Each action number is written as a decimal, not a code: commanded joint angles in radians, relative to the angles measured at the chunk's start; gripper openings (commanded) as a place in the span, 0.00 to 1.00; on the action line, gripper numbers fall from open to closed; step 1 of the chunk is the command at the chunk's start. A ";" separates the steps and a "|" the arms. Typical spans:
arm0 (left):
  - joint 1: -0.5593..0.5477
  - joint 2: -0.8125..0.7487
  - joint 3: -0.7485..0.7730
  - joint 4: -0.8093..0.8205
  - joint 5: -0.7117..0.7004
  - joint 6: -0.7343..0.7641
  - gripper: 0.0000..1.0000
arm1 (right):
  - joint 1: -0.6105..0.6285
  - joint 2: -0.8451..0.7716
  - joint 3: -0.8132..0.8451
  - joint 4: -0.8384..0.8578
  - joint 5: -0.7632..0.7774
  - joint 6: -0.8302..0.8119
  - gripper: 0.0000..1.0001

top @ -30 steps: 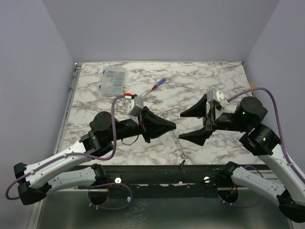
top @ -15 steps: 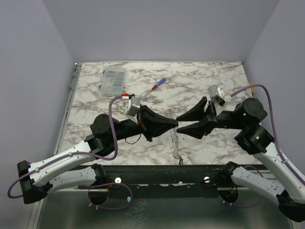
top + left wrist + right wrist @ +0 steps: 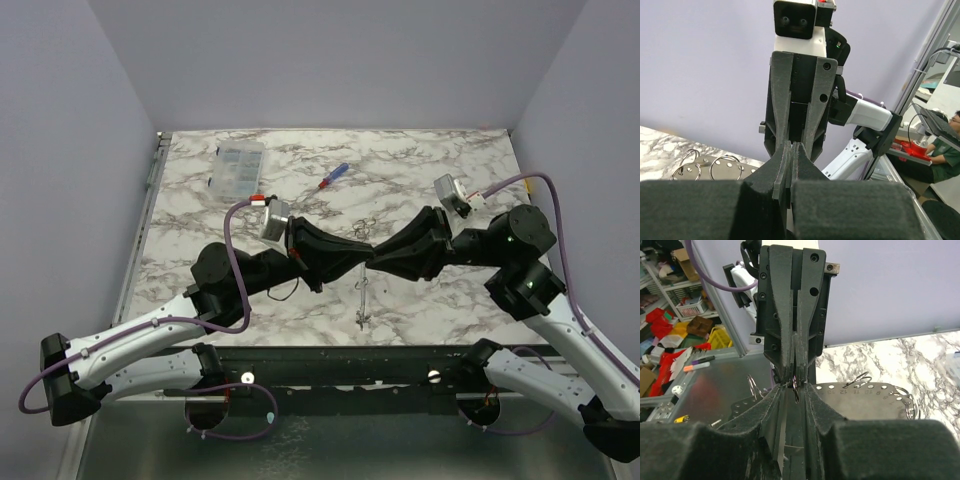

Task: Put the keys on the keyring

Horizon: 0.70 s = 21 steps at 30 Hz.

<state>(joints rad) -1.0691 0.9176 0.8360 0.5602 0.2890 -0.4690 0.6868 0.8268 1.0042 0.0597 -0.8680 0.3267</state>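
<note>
Our left claw (image 3: 366, 258) has its fingers pressed together, clamped on the middle of the keyring (image 3: 362, 296), just right of the middle of the overhead view. Our right claw (image 3: 378, 260) meets it tip to tip from the right. Its fingers are drawn together too, with something thin and dark between the tips in its wrist view; we cannot tell what that is.

The keyring is a metal plate with holes, held up in the air and seen edge-on from above, a thin pale strip running toward the lower edge of the counter (image 3: 450, 170). At its lower end we see a small dark piece, seemingly one of the keys (image 3: 362, 321), though it is too small to be sure.

Just above the claws a few wire rings (image 3: 365, 225) hang on the plate. Further up sits the red-and-blue screwdriver (image 3: 333, 176), and at upper left the clear box (image 3: 238, 168).
</note>
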 commanded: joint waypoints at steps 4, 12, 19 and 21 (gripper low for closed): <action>-0.002 0.006 -0.019 0.108 -0.054 -0.025 0.00 | 0.000 0.021 -0.026 0.080 -0.054 0.035 0.09; -0.002 0.018 -0.025 0.142 -0.059 -0.040 0.00 | 0.001 0.020 -0.041 0.104 -0.064 0.028 0.01; -0.002 -0.001 -0.048 0.141 -0.071 -0.042 0.02 | 0.000 -0.005 -0.029 0.046 -0.036 -0.050 0.01; -0.002 -0.011 -0.057 0.133 -0.080 -0.041 0.13 | 0.000 -0.005 -0.019 0.010 -0.028 -0.083 0.01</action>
<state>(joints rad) -1.0691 0.9257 0.7994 0.6510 0.2592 -0.5068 0.6849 0.8280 0.9688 0.1459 -0.8986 0.3180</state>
